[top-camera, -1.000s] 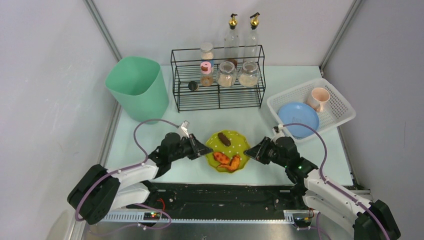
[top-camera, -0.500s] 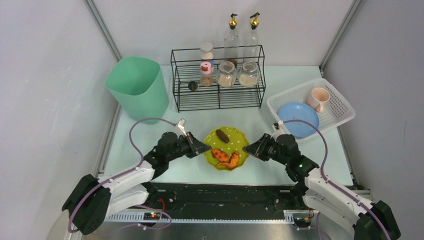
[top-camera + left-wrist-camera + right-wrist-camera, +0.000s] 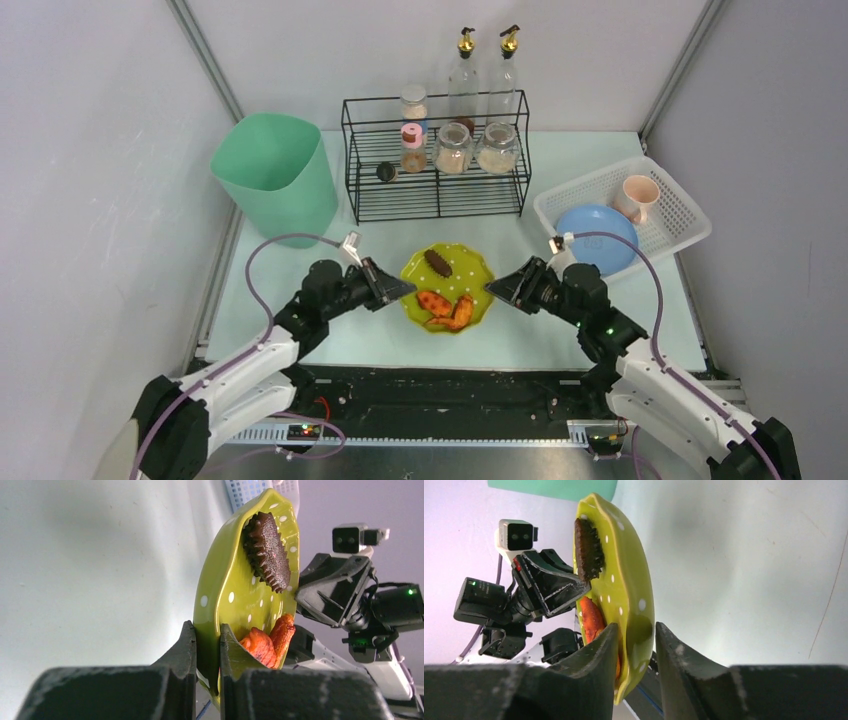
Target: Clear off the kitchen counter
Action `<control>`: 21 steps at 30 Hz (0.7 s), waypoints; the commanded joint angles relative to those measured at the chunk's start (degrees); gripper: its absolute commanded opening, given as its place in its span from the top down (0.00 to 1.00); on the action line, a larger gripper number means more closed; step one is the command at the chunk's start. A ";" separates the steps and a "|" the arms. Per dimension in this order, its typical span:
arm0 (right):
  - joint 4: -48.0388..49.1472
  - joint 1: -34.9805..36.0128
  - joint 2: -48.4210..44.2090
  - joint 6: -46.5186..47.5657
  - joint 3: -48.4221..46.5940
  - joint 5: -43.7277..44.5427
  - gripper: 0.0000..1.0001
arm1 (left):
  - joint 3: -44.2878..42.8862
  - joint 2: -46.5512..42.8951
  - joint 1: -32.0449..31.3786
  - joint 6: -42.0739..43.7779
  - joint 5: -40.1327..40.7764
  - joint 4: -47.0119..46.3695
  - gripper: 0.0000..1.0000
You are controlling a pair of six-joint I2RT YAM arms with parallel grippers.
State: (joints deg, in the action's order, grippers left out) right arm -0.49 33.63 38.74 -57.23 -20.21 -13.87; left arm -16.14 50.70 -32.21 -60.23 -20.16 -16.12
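Where the left arm [image 3: 250, 360] and right arm [image 3: 665, 390] meet over the near middle of the table [image 3: 520, 240], we find the left jaws clamped on the left rim of the green plate [image 3: 472, 282]. The right jaws straddle the opposite rim; they are opening and do not press it. Beyond stand the wire rack [image 3: 437, 195], green bin [image 3: 275, 175] and white basket [image 3: 685, 215].

Wide, flat kitchen counter [image 3: 500, 240], pale mint-white, smooth and matte, lying level.

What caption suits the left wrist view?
Left jaws clamp the rim of a lime-green dotted glossy plate holding brown and orange food.
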 commanded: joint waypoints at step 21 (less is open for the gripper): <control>-4.56 -5.53 -5.54 1.98 -4.05 -2.44 0.45 | -27.21 -2.24 17.13 2.38 -5.99 16.33 1.00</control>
State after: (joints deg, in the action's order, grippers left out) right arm -3.79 28.27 34.15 -56.73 -22.00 -15.97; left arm -33.65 49.06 -18.57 -56.58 -21.67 4.80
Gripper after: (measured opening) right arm 0.544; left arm 0.129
